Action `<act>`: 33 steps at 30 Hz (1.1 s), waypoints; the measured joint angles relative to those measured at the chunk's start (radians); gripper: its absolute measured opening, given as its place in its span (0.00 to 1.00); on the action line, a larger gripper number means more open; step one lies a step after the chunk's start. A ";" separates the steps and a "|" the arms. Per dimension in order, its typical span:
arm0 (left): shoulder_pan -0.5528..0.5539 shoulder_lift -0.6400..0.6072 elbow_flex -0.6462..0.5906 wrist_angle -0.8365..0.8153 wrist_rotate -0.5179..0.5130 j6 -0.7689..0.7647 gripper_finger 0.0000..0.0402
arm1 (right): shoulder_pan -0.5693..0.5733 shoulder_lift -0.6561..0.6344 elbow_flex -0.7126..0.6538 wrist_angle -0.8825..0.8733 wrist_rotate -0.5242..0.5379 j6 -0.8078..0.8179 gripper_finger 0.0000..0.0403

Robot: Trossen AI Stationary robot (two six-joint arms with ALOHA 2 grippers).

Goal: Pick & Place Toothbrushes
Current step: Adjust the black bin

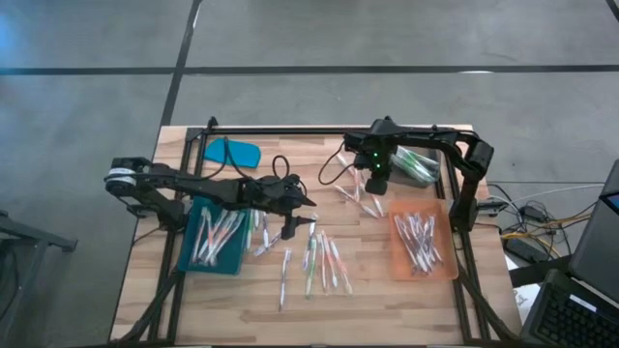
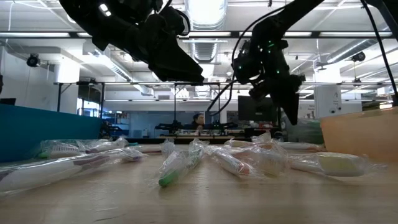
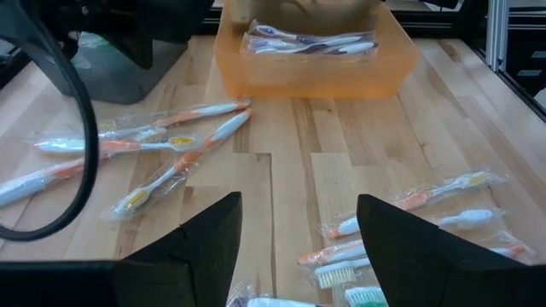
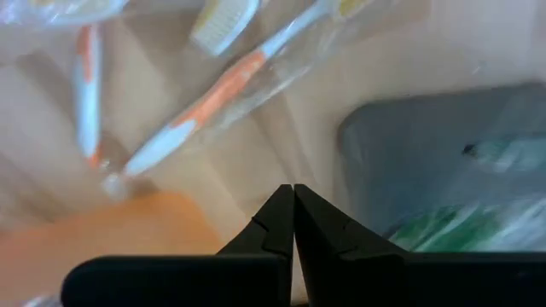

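Wrapped toothbrushes point(image 1: 324, 263) lie loose on the wooden table's middle, and a few more point(image 1: 360, 196) lie farther back. My right gripper point(image 1: 377, 186) points down above that far group, shut and holding nothing; its closed tips point(image 4: 294, 205) hover over bare wood beside an orange-and-white toothbrush point(image 4: 213, 98). My left gripper point(image 1: 302, 218) hangs open above the table's middle, with toothbrushes point(image 3: 183, 153) ahead of it and nothing between its fingers point(image 3: 205, 247). Both grippers are clear of the table in the low view: the left point(image 2: 183, 65) and the right point(image 2: 291, 109).
A teal tray point(image 1: 193, 259) at the left and an orange tray point(image 1: 398, 253) at the right hold toothbrushes. A grey tray point(image 1: 431, 178) with green ones stands at the far right. A blue object point(image 1: 232, 152) and black cables point(image 1: 280, 166) lie at the back.
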 joint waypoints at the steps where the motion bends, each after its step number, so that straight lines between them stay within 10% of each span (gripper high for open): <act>1: 0.000 0.000 0.000 0.000 0.000 0.000 0.59 | -0.003 0.000 -0.005 0.014 0.010 -0.005 0.02; 33: 0.000 0.000 0.000 0.000 0.000 0.000 0.59 | -0.172 -0.009 -0.037 0.195 0.019 -0.079 0.02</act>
